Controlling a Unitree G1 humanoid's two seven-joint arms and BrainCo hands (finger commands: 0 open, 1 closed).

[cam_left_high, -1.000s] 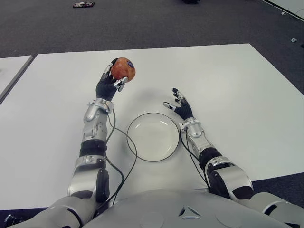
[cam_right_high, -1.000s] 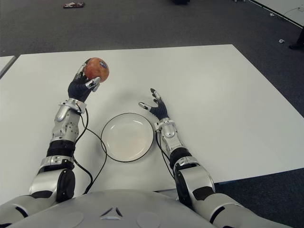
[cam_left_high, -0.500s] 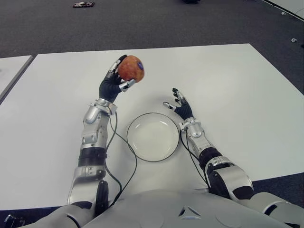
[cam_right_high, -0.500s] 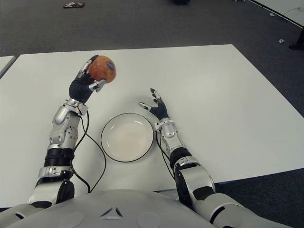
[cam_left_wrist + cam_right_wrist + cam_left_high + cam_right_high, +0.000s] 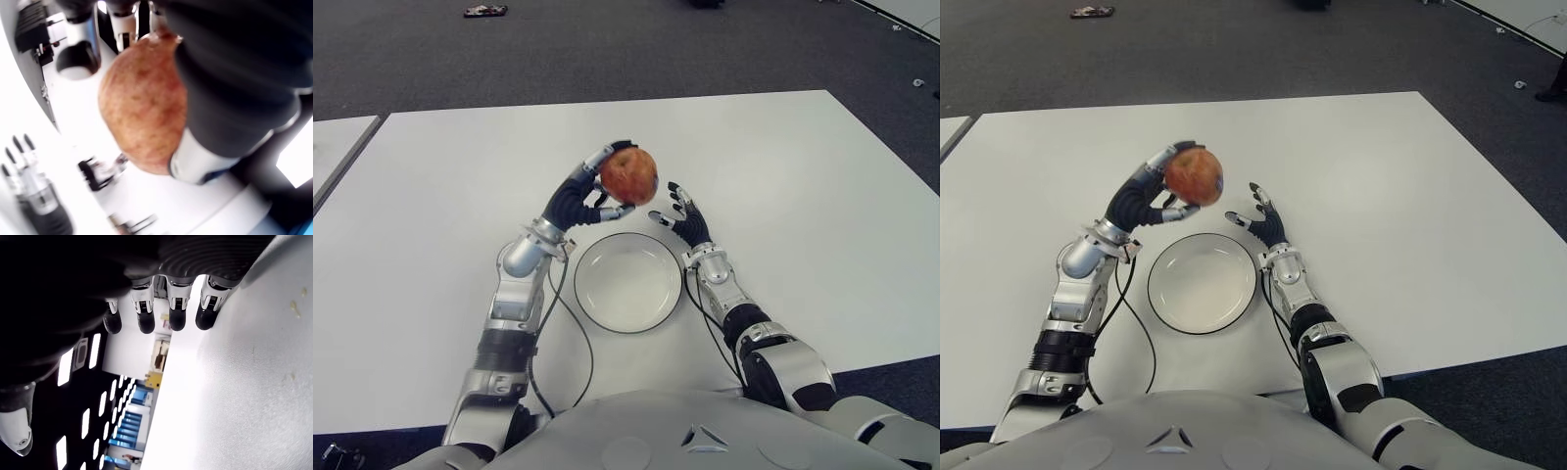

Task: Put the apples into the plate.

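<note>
My left hand (image 5: 597, 191) is shut on a red-orange apple (image 5: 628, 173), held in the air just above the far rim of the white plate (image 5: 628, 282). The wrist view shows the apple (image 5: 142, 115) held between the thumb and fingertips. The plate holds nothing and sits on the white table (image 5: 783, 176) in front of me. My right hand (image 5: 680, 215) shows at the plate's far right edge, fingers spread and holding nothing; its fingertips (image 5: 142, 318) appear straight in the right wrist view.
A black cable (image 5: 573, 323) runs from the left arm along the plate's left side. The table's edges border dark carpet (image 5: 607, 49), where a small object (image 5: 485, 10) lies far back. Another table's corner (image 5: 337, 142) shows at the left.
The left hand has carried the apple to the right and nearer, from beyond the plate's left side to just above its far rim. The right hand has stayed still.
</note>
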